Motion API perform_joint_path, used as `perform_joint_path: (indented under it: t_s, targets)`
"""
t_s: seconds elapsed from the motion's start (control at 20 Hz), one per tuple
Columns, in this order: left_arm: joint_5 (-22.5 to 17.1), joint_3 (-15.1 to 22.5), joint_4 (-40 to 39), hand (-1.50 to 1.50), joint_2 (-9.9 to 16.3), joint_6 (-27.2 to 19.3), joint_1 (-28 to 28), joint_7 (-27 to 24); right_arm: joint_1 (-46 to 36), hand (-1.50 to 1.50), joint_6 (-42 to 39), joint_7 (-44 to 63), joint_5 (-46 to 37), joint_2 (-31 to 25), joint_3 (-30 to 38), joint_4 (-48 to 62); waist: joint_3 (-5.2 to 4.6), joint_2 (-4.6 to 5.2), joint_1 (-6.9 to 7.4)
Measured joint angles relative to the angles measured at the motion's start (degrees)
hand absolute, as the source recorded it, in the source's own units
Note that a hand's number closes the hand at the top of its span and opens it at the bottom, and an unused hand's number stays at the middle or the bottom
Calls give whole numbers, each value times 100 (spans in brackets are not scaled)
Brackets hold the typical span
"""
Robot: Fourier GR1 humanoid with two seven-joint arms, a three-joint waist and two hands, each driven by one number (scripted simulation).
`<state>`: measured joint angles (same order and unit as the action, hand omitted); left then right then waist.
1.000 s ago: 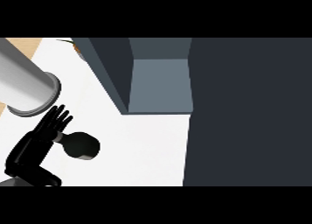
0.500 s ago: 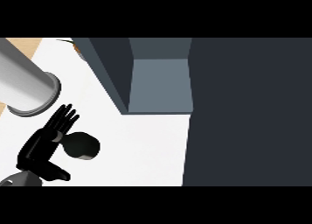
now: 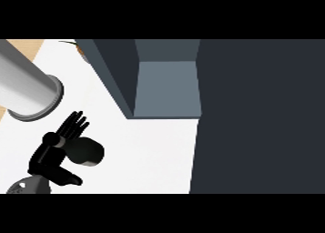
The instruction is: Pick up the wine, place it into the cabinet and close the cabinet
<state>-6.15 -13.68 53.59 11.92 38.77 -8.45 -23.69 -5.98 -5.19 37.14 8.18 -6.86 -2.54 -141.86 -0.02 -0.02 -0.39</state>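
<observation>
Showing one left hand [image 3: 52, 152] fingers straight, beside one dark wine [image 3: 87, 151], one open cabinet [image 3: 166, 86]

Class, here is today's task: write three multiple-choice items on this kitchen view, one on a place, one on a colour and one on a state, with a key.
1. Where is the wine bottle?
A. Inside the cabinet
B. On the counter, outside the cabinet
C. Lifted clear of the counter

2. What colour is the counter top?
A. White
B. Red
C. Green

3. How are the left hand's fingers?
A. Curled into a fist
B. Out of view
C. Straight

Key: B, the wine bottle stands on the counter, apart from the cabinet; A, the surface shows white; C, the left hand has straight fingers beside the bottle.
</observation>
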Motion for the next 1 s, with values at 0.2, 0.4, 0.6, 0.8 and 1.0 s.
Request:
perform_joint_path:
  t_s: [0.2, 0.4, 0.6, 0.8, 1.0]
  targets:
    - [63, 93, -167, -150, -71, -81, 17, -186, 17, -150, -10, 12, -17, 22, -22, -14, 0, -3, 2]
    - [-41, 116, -306, 150, -122, -63, -59, -194, 18, -150, -25, 71, -15, 17, 9, -34, 0, -6, -4]
    - [-155, 199, -440, 150, -152, 101, -175, -150, 2, -150, -17, 82, -46, 69, -76, -25, 2, -7, -6]
    - [-71, 352, -469, 150, -61, 199, -235, -327, 63, -150, -10, 75, -50, 111, -74, -39, 4, -12, -21]
    - [55, 447, -301, 150, -27, -48, -159, -522, 85, -150, -86, 14, -36, 92, 40, -34, 11, -18, -8]
